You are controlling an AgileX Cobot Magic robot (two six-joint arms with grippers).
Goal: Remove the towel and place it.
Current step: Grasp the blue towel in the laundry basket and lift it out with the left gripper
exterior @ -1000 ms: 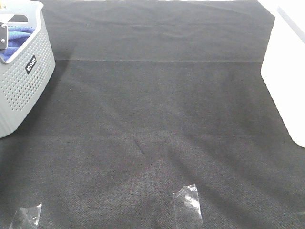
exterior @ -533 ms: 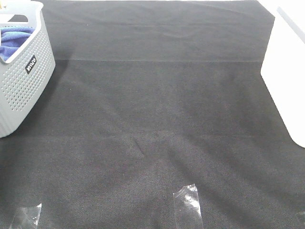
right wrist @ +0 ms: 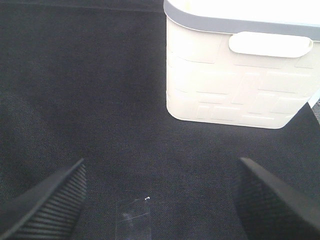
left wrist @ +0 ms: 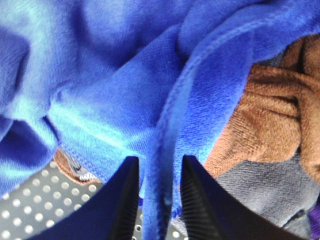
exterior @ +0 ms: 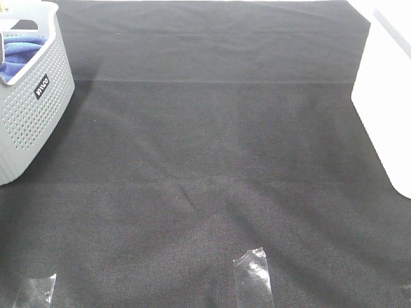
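The royal-blue towel lies bunched in the grey perforated basket at the far left of the table. In the left wrist view the towel fills most of the picture. My left gripper is inside the basket, its two fingers close together with a stitched hem fold of the towel between them. The left gripper does not show in the exterior view. My right gripper is wide open and empty above the black table cover.
A brown cloth and a grey cloth lie beside the towel in the grey basket. A white basket stands at the right edge, also in the right wrist view. Clear tape pieces stick to the black cover.
A dark part of the left arm that showed over the grey basket one second ago has gone out of the exterior view. The towel's visible folds shifted slightly.
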